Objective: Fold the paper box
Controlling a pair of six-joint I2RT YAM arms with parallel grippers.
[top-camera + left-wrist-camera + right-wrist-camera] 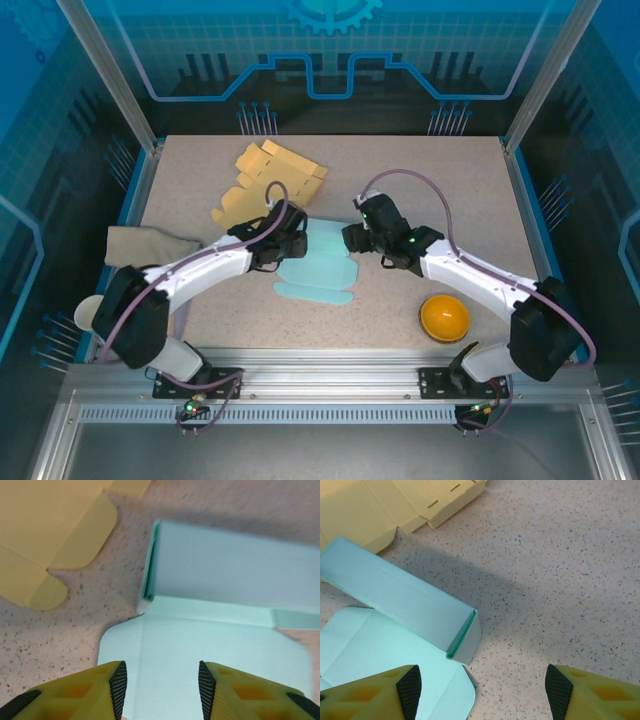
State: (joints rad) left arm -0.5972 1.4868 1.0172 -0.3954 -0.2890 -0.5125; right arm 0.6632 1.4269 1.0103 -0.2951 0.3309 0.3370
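Looking at a light blue paper box [318, 268], lying near the middle of the table [460, 180], between the two arms and just beside a flat yellow cardboard sheet [265, 175]. Seeing one long side already folded up into a hollow wall [230, 565], and a flat flap [200, 645] with round corners spreading out toward the arms. Hanging the left gripper [162, 685] just over that flap, keeping its fingers apart and pinching nothing. Hovering the right gripper [480, 690] by the open end of the wall, keeping its fingers wide apart and holding nothing too. Guessing at very light, thin card: probably bending easily along the pressed lines, but crumpling or tearing if squeezed hard, and sliding away on the speckled table if pushed from one side only. Thinking of taking hold at the edge of a flap, close to a fold line, not in the floppy middle. Thinking also of pressing down on the box with the other gripper, to stop it from sliding while folding.
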